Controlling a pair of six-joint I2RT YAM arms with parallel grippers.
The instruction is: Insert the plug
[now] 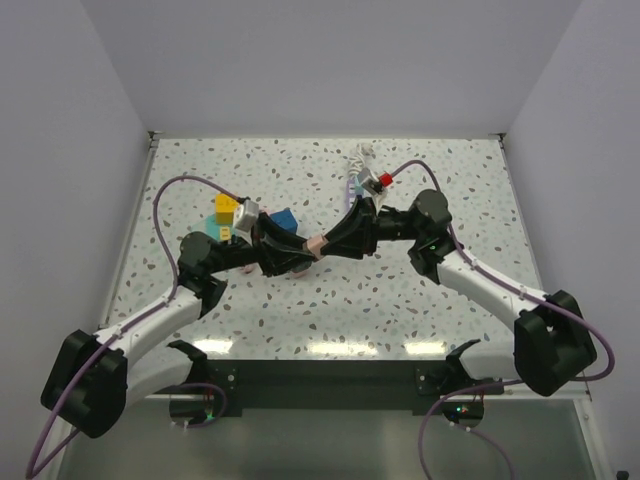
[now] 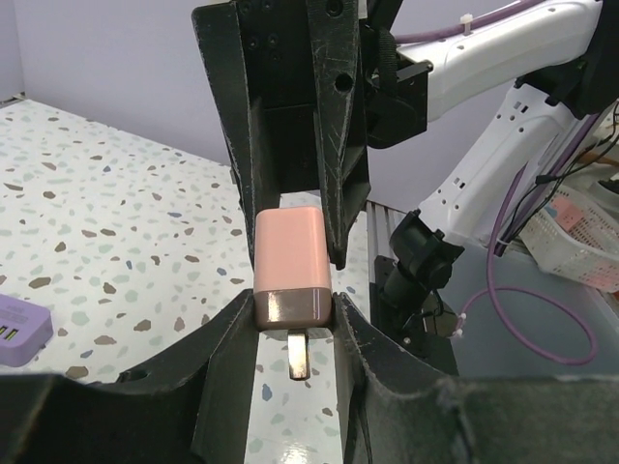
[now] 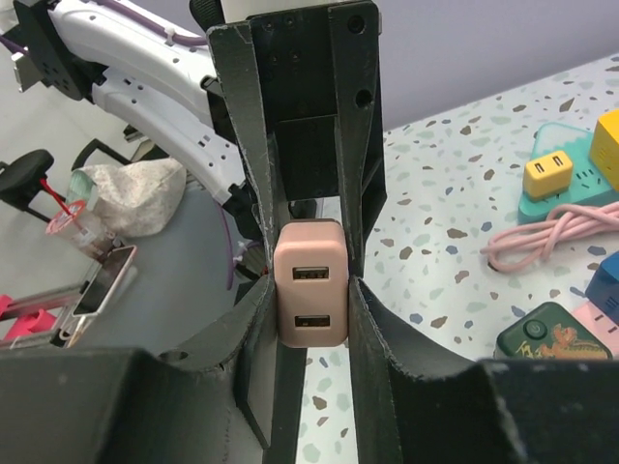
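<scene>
The plug [image 1: 316, 246] is a pink two-port USB charger, held in the air over the middle of the table where the two arms meet. In the left wrist view its brown face [image 2: 292, 307] and one metal prong [image 2: 299, 355] point toward the camera. My left gripper [image 2: 293, 311] is shut on that end. In the right wrist view the plug [image 3: 310, 285] shows its two USB ports. My right gripper [image 3: 310, 290] is shut on its sides. The fingers of each gripper show just beyond the plug in the other's view.
A teal socket block [image 3: 566, 184] carrying yellow chargers [image 3: 547, 174] lies on the table beside a coiled pink cable [image 3: 551, 235], a green device [image 3: 549, 335] and a blue block [image 1: 283, 220]. A purple-and-white power strip [image 1: 357, 182] lies at the back centre.
</scene>
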